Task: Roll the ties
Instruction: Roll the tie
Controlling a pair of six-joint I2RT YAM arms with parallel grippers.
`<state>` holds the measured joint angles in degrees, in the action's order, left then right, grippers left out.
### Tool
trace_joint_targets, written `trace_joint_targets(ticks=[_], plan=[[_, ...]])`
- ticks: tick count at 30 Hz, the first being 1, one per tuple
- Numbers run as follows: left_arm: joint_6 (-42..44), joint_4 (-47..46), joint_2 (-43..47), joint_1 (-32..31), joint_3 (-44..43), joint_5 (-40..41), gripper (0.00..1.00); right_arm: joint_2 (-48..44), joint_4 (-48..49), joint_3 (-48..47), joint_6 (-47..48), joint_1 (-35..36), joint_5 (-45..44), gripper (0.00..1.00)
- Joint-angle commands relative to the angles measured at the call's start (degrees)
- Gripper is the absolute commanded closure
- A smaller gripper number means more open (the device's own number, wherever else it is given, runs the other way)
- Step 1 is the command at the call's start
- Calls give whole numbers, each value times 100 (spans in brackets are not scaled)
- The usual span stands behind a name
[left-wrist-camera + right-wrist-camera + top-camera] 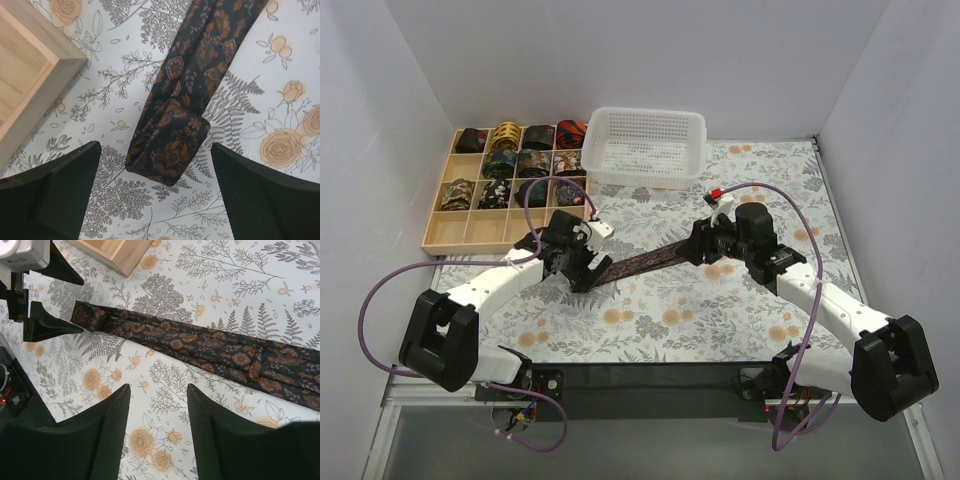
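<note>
- Table (670, 320): carries everything listed below.
- Wooden tray (438, 245): at the far-left corner, against the left edge.
- Rolled ties (520, 160): in the tray's far compartments, one to a cell.
- Basket (645, 182): at the middle of the far edge, just right of the tray.
- Tie (645, 263): flat on mid-table, running from near-left to far-right, its left end folded over.
- Left gripper (582, 275): above the folded end, near the tray's near-right corner, jaws apart on either side.
- Right gripper (700, 245): at the tie's right end, jaws apart.
</note>
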<state>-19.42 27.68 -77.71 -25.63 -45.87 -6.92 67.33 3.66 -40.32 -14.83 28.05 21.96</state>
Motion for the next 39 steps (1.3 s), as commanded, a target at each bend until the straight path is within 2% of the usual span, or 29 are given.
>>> trace_joint_targets(ticks=[1,10,13,18,21,22,24,32,33,36,38,39], plan=[[702,387,72,-91,-160,138,14,-106,-102,68,121,-63,-16,52],[1010,352,-499,-390,-212,261,16,-159,-137,103,129,-133,-86,32],[1063,282,-675,-426,-273,357,19,-211,-164,129,129,-186,-104,29],[1203,211,-920,-434,-335,323,27,-212,-199,138,121,-230,-86,28],[1204,220,-1000,-434,-344,340,36,-238,-199,138,129,-239,-95,28],[1204,220,-1052,-434,-344,340,43,-238,-190,138,121,-239,-95,28],[1204,229,-1097,-434,-335,349,49,-238,-199,138,121,-239,-95,28],[1063,247,-1194,-443,-370,595,55,-229,-199,173,121,-257,-25,29],[1054,246,-1185,-434,-379,621,60,-238,-199,173,112,-248,-16,29],[1028,246,-1150,-426,-388,876,62,-238,-208,182,103,-257,28,29],[984,246,-1132,-426,-379,859,63,-238,-199,191,94,-257,46,29],[958,229,-1123,-426,-388,859,58,-238,-199,191,86,-248,54,29]])
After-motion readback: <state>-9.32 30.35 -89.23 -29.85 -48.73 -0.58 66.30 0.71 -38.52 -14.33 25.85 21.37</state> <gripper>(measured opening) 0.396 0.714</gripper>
